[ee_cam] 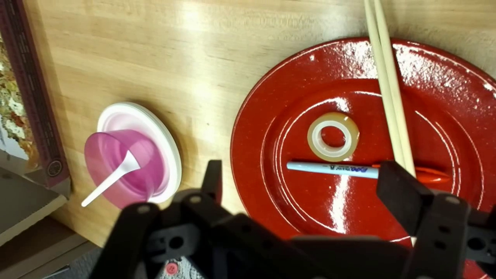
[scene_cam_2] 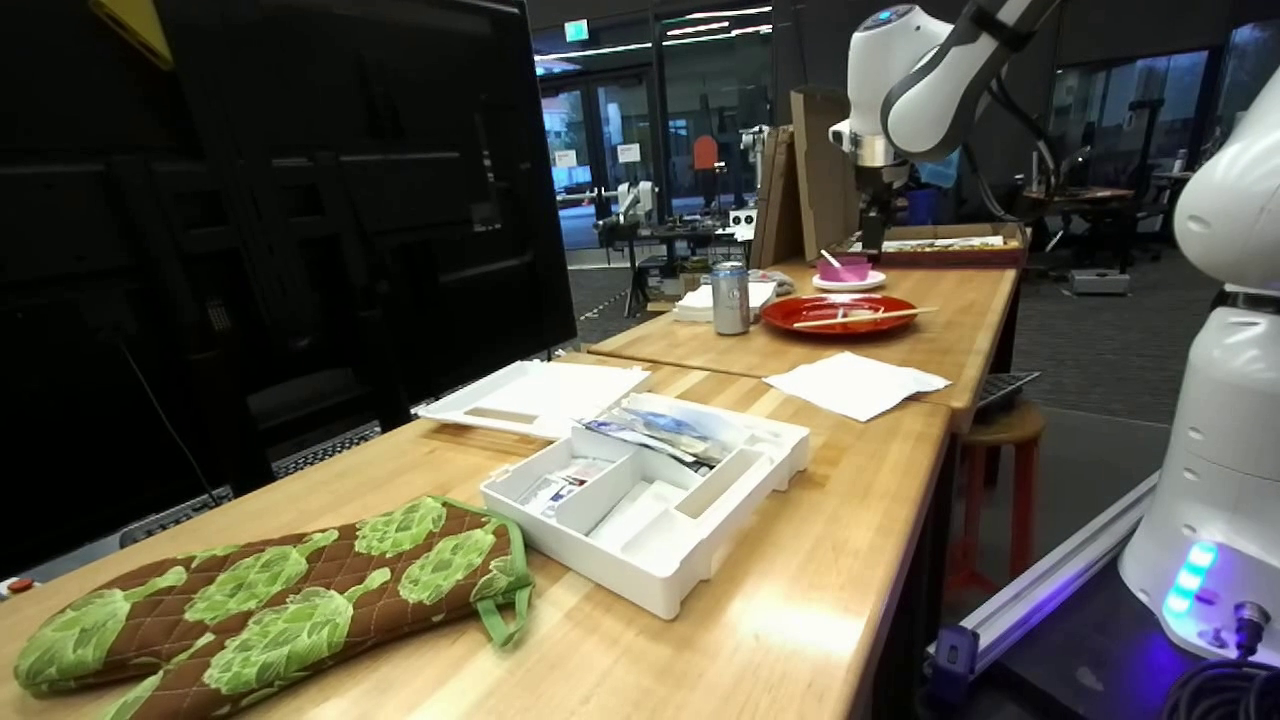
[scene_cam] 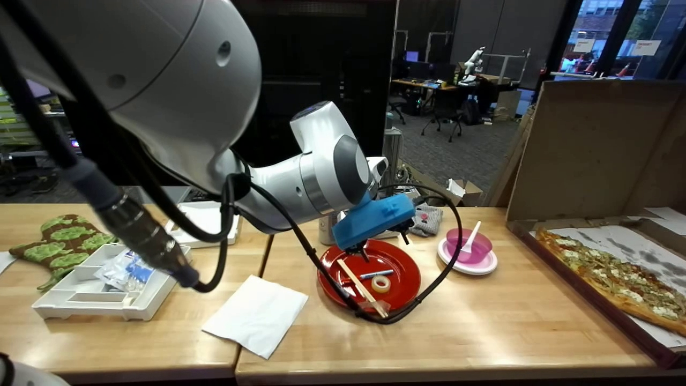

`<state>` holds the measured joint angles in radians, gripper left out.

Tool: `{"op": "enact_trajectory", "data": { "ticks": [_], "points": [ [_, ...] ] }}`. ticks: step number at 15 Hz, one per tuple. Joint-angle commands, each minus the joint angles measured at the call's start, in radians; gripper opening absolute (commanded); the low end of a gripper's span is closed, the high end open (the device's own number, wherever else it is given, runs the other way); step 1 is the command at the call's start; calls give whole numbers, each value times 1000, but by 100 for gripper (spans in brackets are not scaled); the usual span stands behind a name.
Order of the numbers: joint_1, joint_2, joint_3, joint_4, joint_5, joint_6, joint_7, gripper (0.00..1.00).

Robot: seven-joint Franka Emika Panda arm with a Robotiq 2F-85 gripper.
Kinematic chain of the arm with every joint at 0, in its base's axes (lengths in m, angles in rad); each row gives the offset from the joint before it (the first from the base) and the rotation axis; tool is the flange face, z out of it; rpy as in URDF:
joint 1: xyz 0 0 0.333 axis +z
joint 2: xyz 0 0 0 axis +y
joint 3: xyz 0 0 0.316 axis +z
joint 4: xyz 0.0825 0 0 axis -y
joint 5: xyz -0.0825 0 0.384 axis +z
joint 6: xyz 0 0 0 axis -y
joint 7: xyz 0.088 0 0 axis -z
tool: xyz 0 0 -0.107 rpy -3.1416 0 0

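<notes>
Gripper spread wide near a red plate
Tape roll, blue marker and chopsticks are carried on it.

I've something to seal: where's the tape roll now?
In the wrist view, the tape roll lies on the red plate, right of picture centre, just above the pale blue marker and left of the chopsticks.

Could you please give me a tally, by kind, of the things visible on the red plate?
Chopsticks: 2
Marker: 1
Roll of tape: 1
Total: 4
</notes>
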<state>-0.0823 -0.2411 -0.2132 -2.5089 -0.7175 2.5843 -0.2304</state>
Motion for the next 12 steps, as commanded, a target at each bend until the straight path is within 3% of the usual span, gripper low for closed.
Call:
{"op": "enact_trajectory", "data": {
  "ticks": [1,6,10,12],
  "points": [
    [9,4,-8,-15,101,43,-159,100],
    [158,3,-131,-46,321,80,-545,100],
    [291,-10,-237,-40,488,8,-851,100],
    [324,-7,-267,-27,563,-49,-1006,100]
  ]
}}
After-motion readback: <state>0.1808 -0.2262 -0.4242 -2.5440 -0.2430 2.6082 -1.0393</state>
